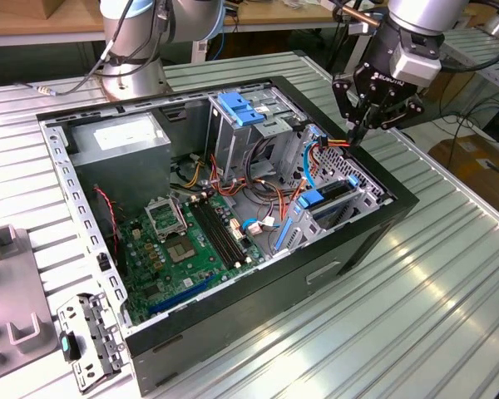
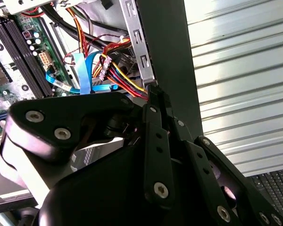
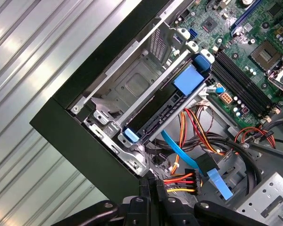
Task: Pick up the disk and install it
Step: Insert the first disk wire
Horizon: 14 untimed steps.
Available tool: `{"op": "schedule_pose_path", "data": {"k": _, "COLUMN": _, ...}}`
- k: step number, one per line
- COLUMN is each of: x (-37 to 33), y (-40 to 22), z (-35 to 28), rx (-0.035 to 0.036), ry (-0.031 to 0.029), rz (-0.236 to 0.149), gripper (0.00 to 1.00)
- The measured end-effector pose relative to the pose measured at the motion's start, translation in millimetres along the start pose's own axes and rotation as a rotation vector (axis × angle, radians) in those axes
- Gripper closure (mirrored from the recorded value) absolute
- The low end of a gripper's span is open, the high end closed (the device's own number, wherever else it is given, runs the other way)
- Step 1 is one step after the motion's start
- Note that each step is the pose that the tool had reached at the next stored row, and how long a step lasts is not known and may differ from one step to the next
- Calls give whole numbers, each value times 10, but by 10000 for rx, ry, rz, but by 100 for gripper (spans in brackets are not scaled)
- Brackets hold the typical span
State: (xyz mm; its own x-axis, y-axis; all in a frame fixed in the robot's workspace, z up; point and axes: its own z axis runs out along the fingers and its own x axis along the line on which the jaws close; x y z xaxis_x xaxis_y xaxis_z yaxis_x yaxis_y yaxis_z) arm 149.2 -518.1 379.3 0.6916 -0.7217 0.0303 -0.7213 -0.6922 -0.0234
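Note:
The disk (image 1: pixel 330 200), a dark drive in a bright blue carrier, lies in the low metal bay at the corner of the open computer case (image 1: pixel 399 204) nearest the exterior view's right. In the first wrist view the disk (image 3: pixel 161 109) sits slanted in that bay with a blue tab at each end. My gripper (image 1: pixel 355 135) hangs just above the case's rim, beyond the disk and apart from it. Its fingers (image 2: pixel 152 96) are nearly closed on a bundle of wires. In the first wrist view the fingertips (image 3: pixel 150 182) hold this bundle of red, orange and yellow wires (image 3: pixel 180 181).
A tall grey cage with a blue clip (image 1: pixel 237 108) stands mid-case, with the motherboard (image 1: pixel 191 237) below it and the power supply (image 1: pixel 121 137) at the back. Thin blue cables (image 3: pixel 172 146) and wire looms cross the case floor. Loose metal brackets (image 1: pixel 87 341) lie on the ribbed table.

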Motion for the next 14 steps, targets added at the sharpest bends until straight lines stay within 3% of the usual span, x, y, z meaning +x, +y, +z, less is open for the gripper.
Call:
{"op": "schedule_pose_path", "data": {"k": 4, "x": 3, "y": 6, "z": -1, "rx": -1, "ry": 1, "rz": 0, "gripper": 84}}
{"op": "schedule_pose_path", "data": {"k": 10, "x": 40, "y": 76, "z": 8, "rx": -2, "ry": 2, "rz": 68, "gripper": 84}}
{"op": "schedule_pose_path", "data": {"k": 11, "x": 39, "y": 77, "z": 11, "rx": -4, "ry": 4, "rz": 179, "gripper": 84}}
{"op": "schedule_pose_path", "data": {"k": 14, "x": 39, "y": 79, "z": 30, "rx": -33, "ry": 25, "rz": 1032, "gripper": 84}}
